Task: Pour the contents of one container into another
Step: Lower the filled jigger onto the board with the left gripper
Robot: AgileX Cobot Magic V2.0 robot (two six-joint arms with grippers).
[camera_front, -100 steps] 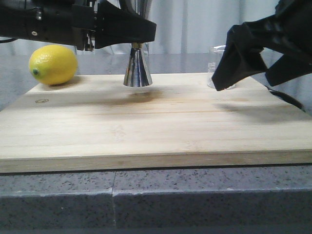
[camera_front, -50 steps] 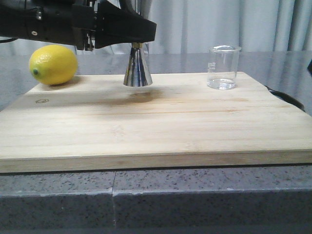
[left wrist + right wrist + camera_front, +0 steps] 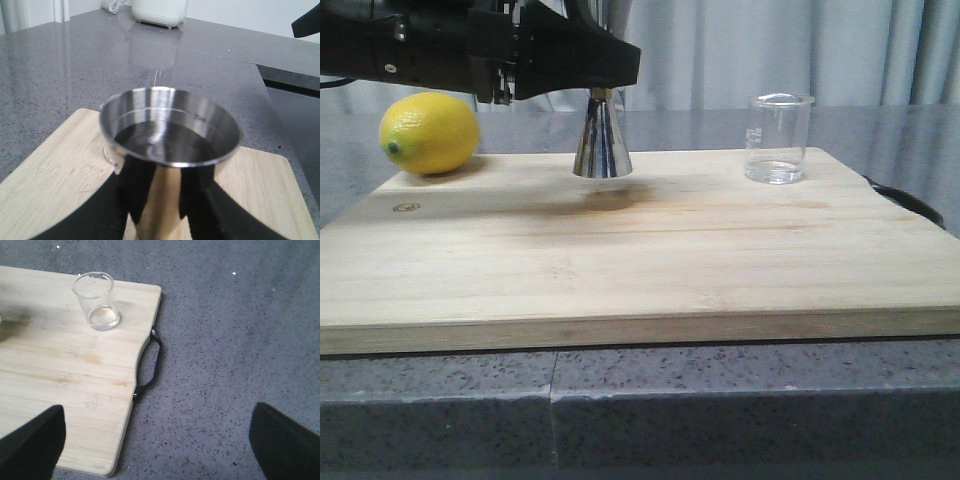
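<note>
The steel jigger [image 3: 602,140] is at the back of the wooden board [image 3: 640,260], its base at or just above the wood. My left gripper [image 3: 605,62] is shut on it; in the left wrist view the black fingers [image 3: 132,187] clamp the body below the wide upper cup [image 3: 170,135], whose inside looks dark and shiny. The clear glass beaker [image 3: 779,138] stands upright at the board's back right, looking almost empty. In the right wrist view the beaker [image 3: 97,300] is far from my right gripper [image 3: 157,445], which hangs open over the grey counter beside the board's edge.
A yellow lemon [image 3: 430,132] lies at the board's back left. A black handle [image 3: 150,362] sticks out of the board's right edge. Grey speckled counter [image 3: 225,340] surrounds the board [image 3: 50,365]. A white appliance [image 3: 160,10] stands far off on the counter.
My right gripper has drawn away to the right and left the front view, uncovering the beaker. The left gripper and the jigger have not moved.
</note>
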